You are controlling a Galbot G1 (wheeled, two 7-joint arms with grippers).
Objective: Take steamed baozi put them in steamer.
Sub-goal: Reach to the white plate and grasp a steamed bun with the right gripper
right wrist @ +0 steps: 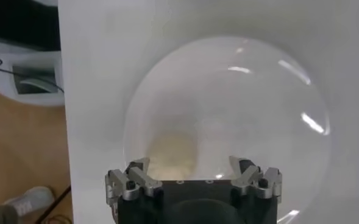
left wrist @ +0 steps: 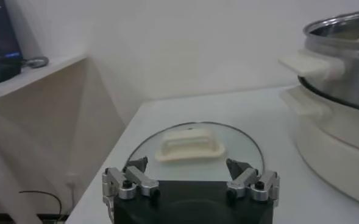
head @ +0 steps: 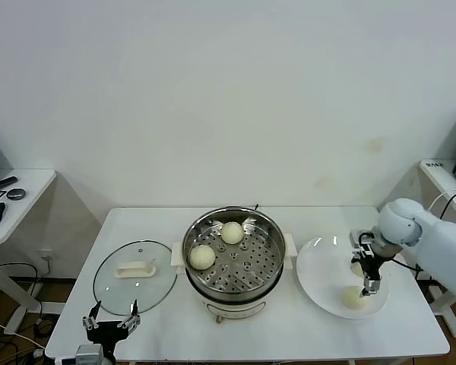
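Steamed baozi, cream-white, round: two lie on the perforated floor of the steamer (head: pixel 234 258), one toward the back (head: pixel 232 233) and one at the side nearer the robot's left (head: pixel 202 257), apart from each other. One more bun (head: pixel 354 297) lies on the near part of the white plate (head: pixel 319 266), directly under the right gripper (head: pixel 370 287); something pale beside that gripper's wrist, farther back on the plate, may be a fourth bun, but it is too hidden to tell. Steamer: shiny steel pot on a white base with side handles, standing at the middle of the white table (head: pixel 159 220). Plate: flat, round, just beside the steamer on the robot's right. Right gripper: pointed down over the plate, fingers spread wide with nothing between them; its wrist view shows the pale bun (right wrist: pixel 174 148) as a blur on the plate (right wrist: pixel 277 109) ahead of the open fingertips (right wrist: pixel 138 165). Glass lid (head: pixel 134 277) with white handle (head: pixel 134 269): flat on the table, beside the steamer on the robot's left. Left gripper (head: pixel 112 323): low at the table's near edge, just before the lid, fingers spread, holding nothing. Side desk (head: pixel 23 190) with dark items at the far left.
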